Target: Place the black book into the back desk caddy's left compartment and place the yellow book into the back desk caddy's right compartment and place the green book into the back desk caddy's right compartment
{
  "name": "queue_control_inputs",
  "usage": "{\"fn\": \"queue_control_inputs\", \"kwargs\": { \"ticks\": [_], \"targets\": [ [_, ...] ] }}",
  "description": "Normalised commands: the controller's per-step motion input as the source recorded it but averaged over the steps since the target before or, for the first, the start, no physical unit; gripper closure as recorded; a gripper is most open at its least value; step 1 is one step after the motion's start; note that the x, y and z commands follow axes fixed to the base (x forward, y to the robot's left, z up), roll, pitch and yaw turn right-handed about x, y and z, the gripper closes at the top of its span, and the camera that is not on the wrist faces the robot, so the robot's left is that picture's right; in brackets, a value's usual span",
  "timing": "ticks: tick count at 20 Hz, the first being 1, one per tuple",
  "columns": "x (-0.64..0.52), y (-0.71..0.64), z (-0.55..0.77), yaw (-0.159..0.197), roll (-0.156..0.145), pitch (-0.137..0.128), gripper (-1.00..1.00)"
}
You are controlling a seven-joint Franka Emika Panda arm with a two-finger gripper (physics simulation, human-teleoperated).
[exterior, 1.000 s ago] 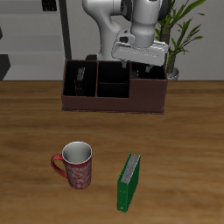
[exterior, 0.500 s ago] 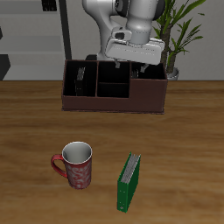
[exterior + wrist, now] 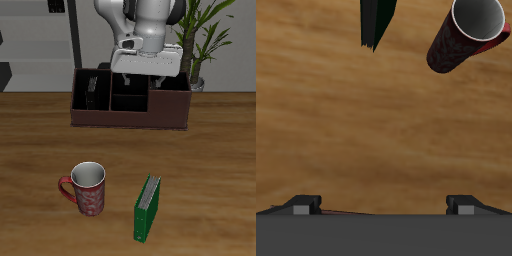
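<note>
The brown wooden desk (image 3: pixel 40 150) with visible grain fills the front. Behind it stands a green leafy potted plant (image 3: pixel 208 30) against a pale grey wall (image 3: pixel 40 30). The light is even and soft.

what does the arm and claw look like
The arm is glossy white with rounded links and dark grey joint bands. It ends in a boxy pale grey hand. The claw shows below the hand outside; the wrist view shows two dark grey fingers with lighter tips.

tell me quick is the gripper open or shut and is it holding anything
Gripper: open and holding nothing, raised above the back desk caddy. The green book stands untouched near the table's front edge.
</note>
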Motion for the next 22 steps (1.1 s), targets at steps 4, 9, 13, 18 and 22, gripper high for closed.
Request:
{"fn": "queue_control_inputs", "kwargs": {
  "ticks": [4,9,13,18,22],
  "targets": [
    [0.48,0.09,0.35,0.02,0.075,-0.068,-1.0],
    [0.5,-0.18,0.35,-0.044,0.005,-0.048,-1.0],
    [0.7,-0.18,0.2,-0.017,-0.034,-0.032,-1.0],
    [0.58,-0.12,-0.09,-0.078,0.001,0.012,-1.0],
    [0.57,0.08,-0.26,-0.037,-0.027,0.031,-1.0]
  ]
}}
